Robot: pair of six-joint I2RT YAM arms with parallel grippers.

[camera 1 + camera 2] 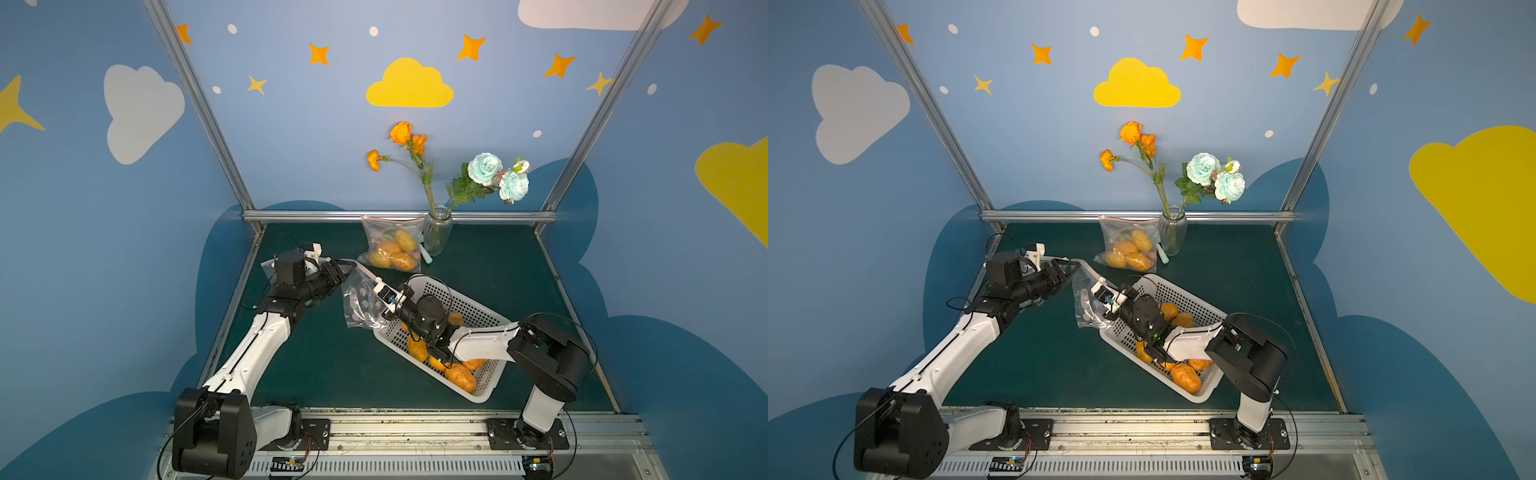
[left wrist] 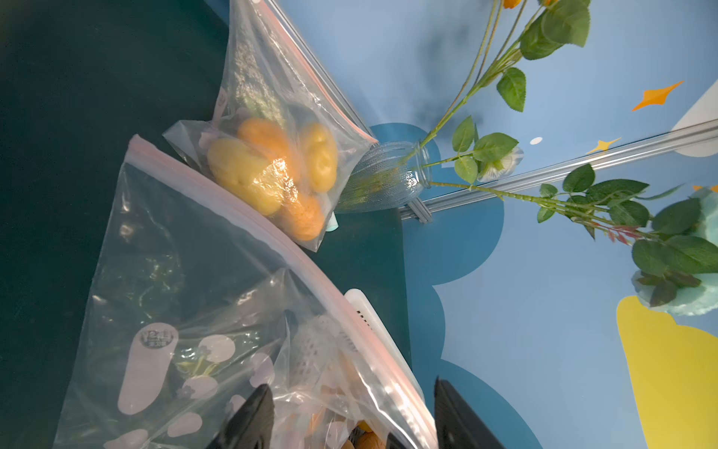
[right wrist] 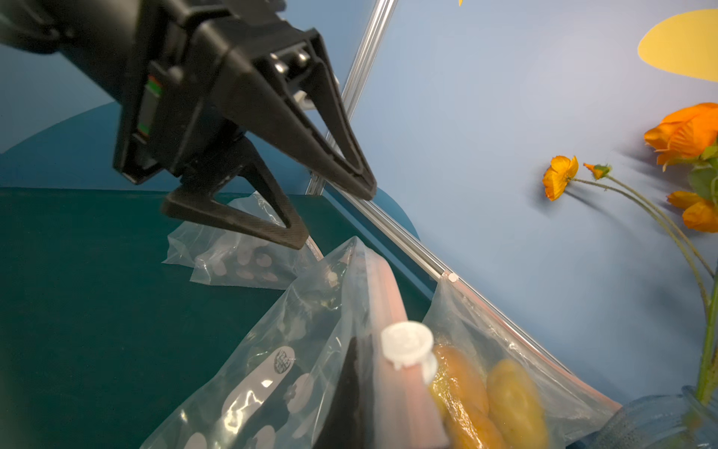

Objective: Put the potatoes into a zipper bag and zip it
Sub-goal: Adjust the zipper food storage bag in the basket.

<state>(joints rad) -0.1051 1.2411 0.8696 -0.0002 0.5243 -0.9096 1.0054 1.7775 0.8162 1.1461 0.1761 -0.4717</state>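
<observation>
Top views both give the layout. Nearest is the front rail [image 1: 407, 430] with both arm bases bolted on; beyond it lies the dark green table [image 1: 332, 365]. On the table's near right a white perforated basket [image 1: 473, 309] [image 1: 1196, 395] sits askew; potatoes [image 1: 459, 376] [image 1: 1185, 377], orange and wrinkled, are spread about inside it; the right arm reaches over the basket toward mid-table.

Middle ground: a clear zipper bag [image 1: 359, 305] [image 1: 1086, 305] [image 2: 186, 272], printed with pale shapes, hangs between the two arms, its lower part touching the basket's far left corner. Right jaws are clenched on the bag's pink zip edge [image 3: 388, 295], just beside the white slider [image 3: 406, 346]; one dark finger shows through the plastic in the right wrist view. Left jaws are released and spread apart; the same edge runs between them in the left wrist view, not pinched. A second clear bag [image 3: 233, 260] lies flat on the table under the left arm.

Far edge: a filled bag [image 1: 390, 232] [image 1: 1125, 235] [image 2: 272, 97] leans on the back rail [image 1: 311, 215], with bagged potatoes [image 1: 405, 240], yellow and orange, inside. Just beside it stands a ribbed glass vase [image 1: 436, 232] [image 1: 1172, 235] [image 2: 384, 182] holding orange flowers [image 1: 401, 133] and pale teal roses [image 1: 484, 168]; a small white stick [image 1: 427, 255] lies at the vase's foot, and I cannot tell what it is.
</observation>
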